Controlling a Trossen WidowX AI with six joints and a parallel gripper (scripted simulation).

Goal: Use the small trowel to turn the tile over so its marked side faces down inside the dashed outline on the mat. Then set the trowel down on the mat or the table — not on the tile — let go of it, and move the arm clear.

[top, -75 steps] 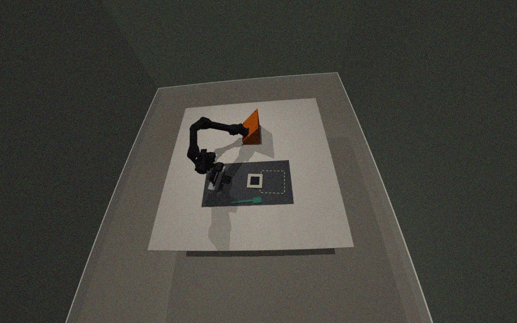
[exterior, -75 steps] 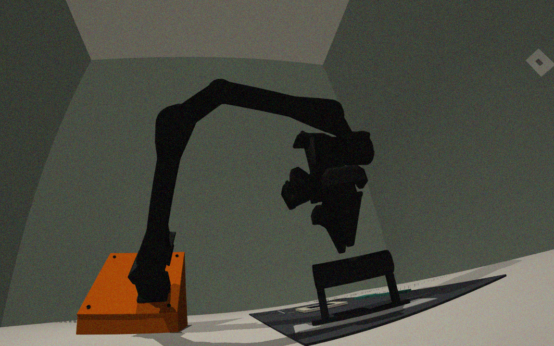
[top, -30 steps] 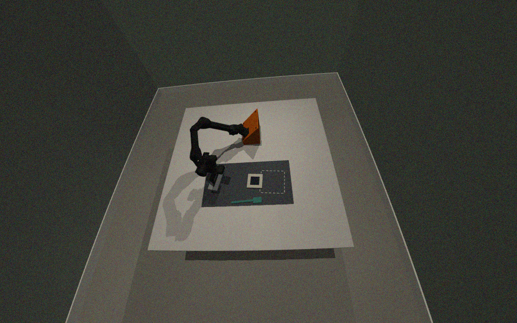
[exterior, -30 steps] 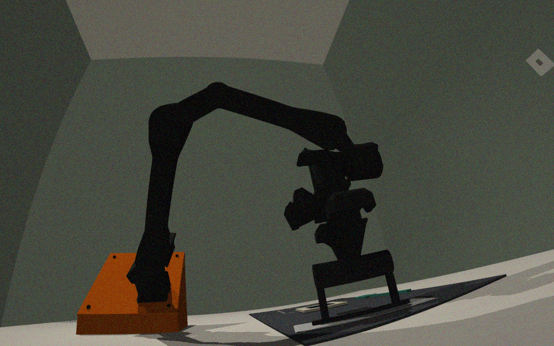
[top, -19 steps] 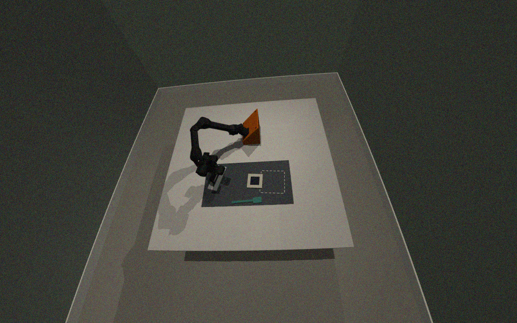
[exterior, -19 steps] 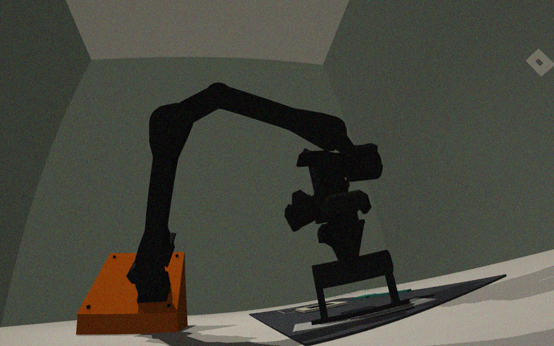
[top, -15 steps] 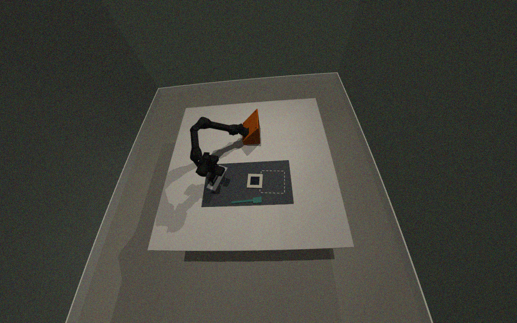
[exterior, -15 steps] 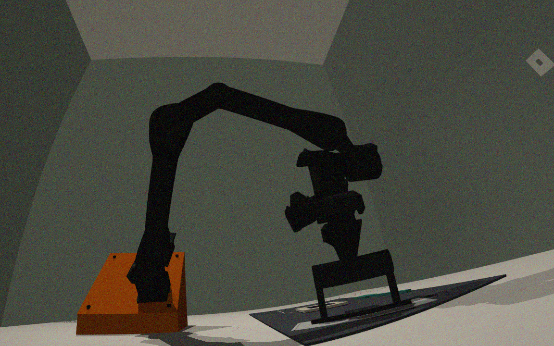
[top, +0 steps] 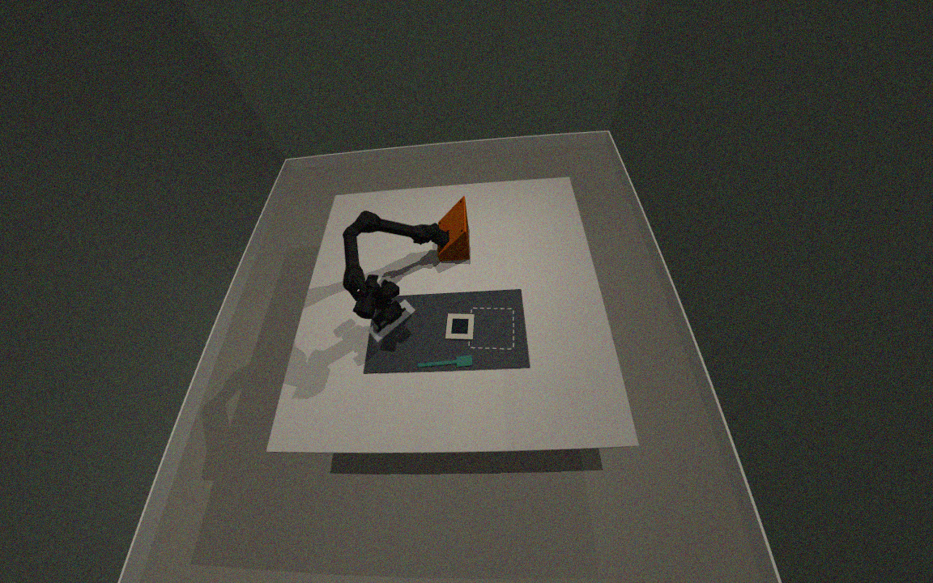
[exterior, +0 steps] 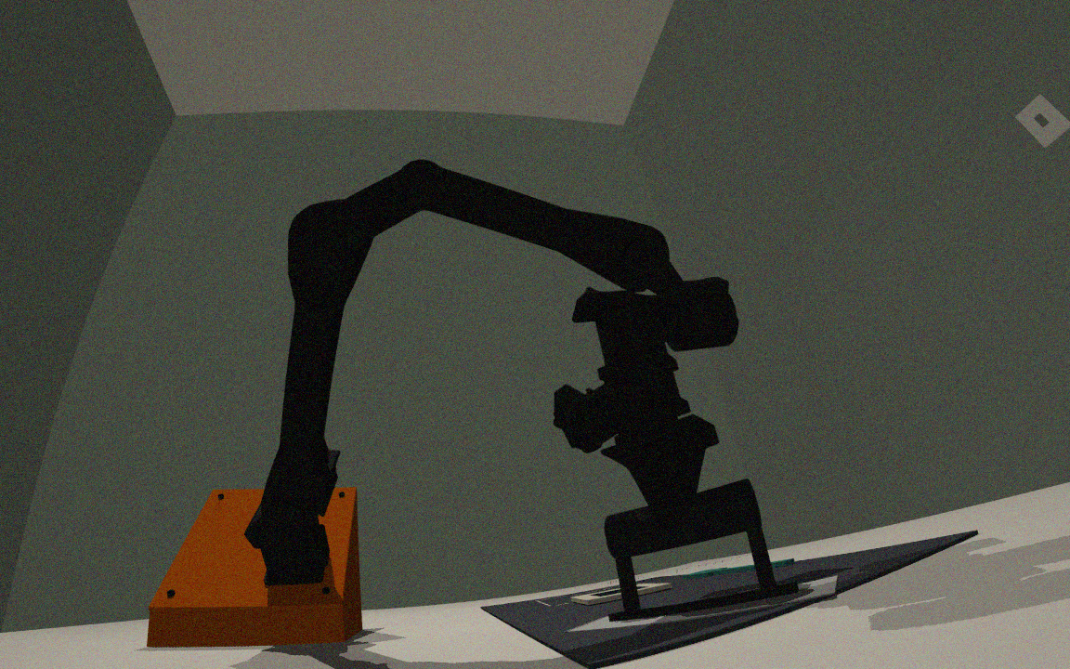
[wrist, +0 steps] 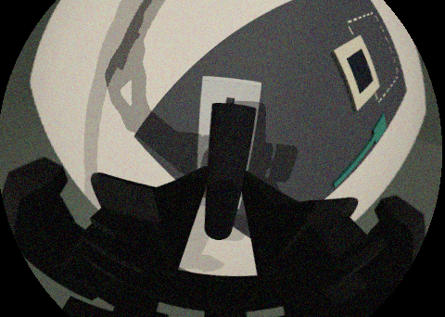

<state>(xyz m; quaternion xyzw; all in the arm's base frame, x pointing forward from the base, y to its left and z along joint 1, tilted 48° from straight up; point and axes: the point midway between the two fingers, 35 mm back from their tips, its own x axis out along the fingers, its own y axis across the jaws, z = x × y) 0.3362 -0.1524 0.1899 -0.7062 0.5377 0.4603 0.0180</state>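
Top view: the dark mat lies on the pale table. Near the mat's centre is the tile, lying flat, a dark square uppermost within its cream border. Its 3 o'clock edge slightly overlaps the dashed outline; most of the tile is outside. Mat surface separates the tile from the small teal trowel, laid flat near the 6 o'clock edge, blade toward 3 and handle toward 9.

At 9 o'clock the gripper is placed, its fingers partly apart and closed on the dark handle of a larger float. The float's plate is slanted from 8 toward 2 o'clock, its lower end near the mat's 9 o'clock edge; it is well apart from the tile. The orange base stands beyond the mat's 12 o'clock edge.

Exterior view: the float's two posts are exposed, hidden from above; one partly covers the tile. Whether the plate touches the mat cannot be told.

Wrist view: the plate's pale upper face is shown beneath the handle.
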